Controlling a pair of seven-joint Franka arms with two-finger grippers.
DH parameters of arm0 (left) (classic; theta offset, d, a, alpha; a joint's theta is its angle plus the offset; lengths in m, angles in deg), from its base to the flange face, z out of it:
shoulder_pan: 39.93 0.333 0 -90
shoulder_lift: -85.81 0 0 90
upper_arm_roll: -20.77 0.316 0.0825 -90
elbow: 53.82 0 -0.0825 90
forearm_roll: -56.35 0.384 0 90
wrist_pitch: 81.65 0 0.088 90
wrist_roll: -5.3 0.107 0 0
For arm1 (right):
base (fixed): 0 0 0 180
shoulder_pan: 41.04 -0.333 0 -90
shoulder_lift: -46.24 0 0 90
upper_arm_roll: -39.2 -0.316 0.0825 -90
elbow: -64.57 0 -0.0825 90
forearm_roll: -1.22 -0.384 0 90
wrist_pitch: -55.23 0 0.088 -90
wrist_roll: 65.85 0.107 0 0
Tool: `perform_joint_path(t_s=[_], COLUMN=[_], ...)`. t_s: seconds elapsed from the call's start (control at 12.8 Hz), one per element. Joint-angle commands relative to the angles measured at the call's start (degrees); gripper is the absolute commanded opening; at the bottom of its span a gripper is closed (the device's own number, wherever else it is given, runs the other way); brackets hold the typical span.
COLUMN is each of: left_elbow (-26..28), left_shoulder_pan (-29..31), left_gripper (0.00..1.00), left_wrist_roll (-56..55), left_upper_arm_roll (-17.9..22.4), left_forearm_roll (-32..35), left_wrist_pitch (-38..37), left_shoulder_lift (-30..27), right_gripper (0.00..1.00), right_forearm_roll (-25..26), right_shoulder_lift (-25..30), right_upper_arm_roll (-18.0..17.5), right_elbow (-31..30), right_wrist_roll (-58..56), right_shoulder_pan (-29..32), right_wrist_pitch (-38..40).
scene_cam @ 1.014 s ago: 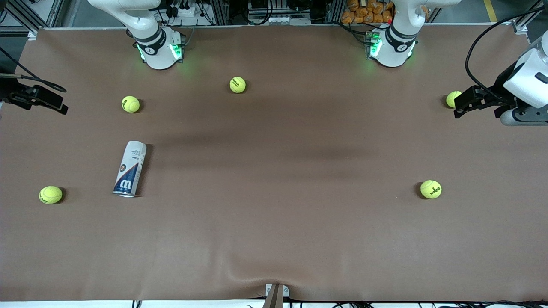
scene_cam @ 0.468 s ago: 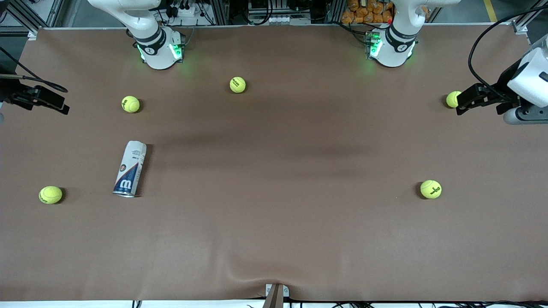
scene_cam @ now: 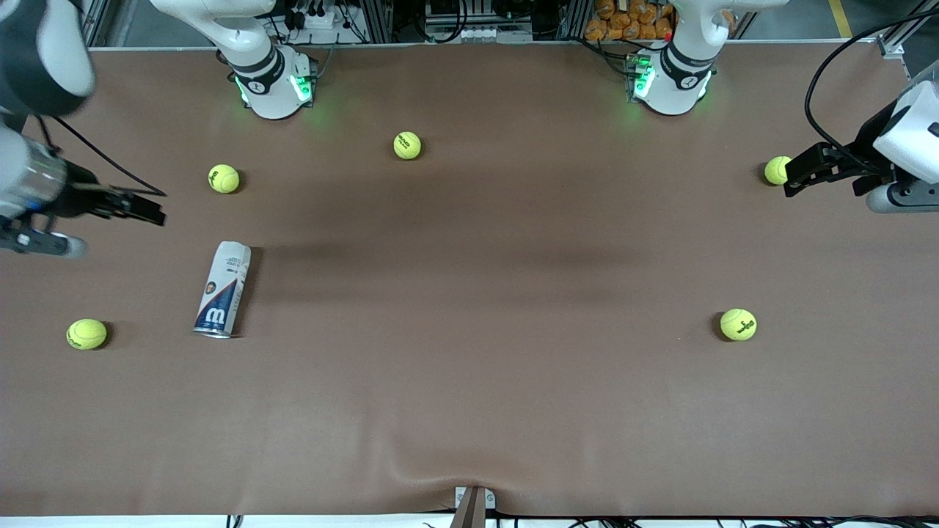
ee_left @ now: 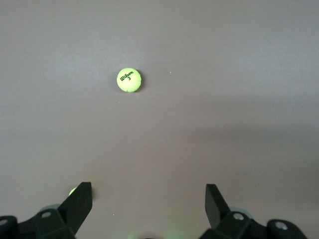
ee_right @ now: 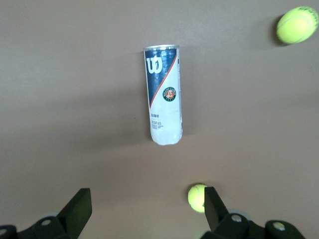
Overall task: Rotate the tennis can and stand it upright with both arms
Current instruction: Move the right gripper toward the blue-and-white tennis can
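Nothing of the task looks done: the tennis can (scene_cam: 222,290) lies flat on the table (scene_cam: 469,381), toward the right arm's end, silver rim nearest the front camera, with nothing touching it. Turning it and standing it up are both left. The right tool (scene_cam: 150,212) hangs over bare table near the can, fingers spread wide, gripping nothing. The left tool (scene_cam: 796,176) hovers by a tennis ball (scene_cam: 775,170) at its own end, also spread wide and empty
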Motion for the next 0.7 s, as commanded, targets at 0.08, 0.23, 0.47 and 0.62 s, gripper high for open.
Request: perform_joint_path(t_s=[0.08, 0.23, 0.47, 0.62], left_elbow=[-0.49, -0.49, -0.49, -0.58], left_shoulder_pan=[0.81, 0.81, 0.9, 0.81], left_gripper=[1.0, 1.0, 1.0, 1.0], left_wrist_roll=[0.43, 0.44, 0.0, -0.44], left_upper_arm_roll=[-0.66, -0.66, -0.22, -0.13], left_forearm_roll=[-0.48, -0.57, -0.48, -0.48], left_wrist_pitch=[-2.41, -2.5, -2.59, -2.5], left_shoulder_lift=[-0.44, -0.53, -0.53, -0.53], right_gripper=[1.0, 1.0, 1.0, 1.0], right_forearm_roll=[0.34, 1.21, 1.48, 1.48], right_shoulder_lift=[0.86, -2.99, -9.59, -12.58], right_upper_arm_roll=[0.23, 0.23, 0.23, 0.23], right_elbow=[-12.57, -14.52, -15.23, -17.33], right_wrist_roll=[-0.68, -1.2, -6.11, -9.8], right_shoulder_pan=[-0.99, -1.08, -0.21, 0.94], right_wrist_pitch=[-12.93, -19.01, -26.39, -34.19])
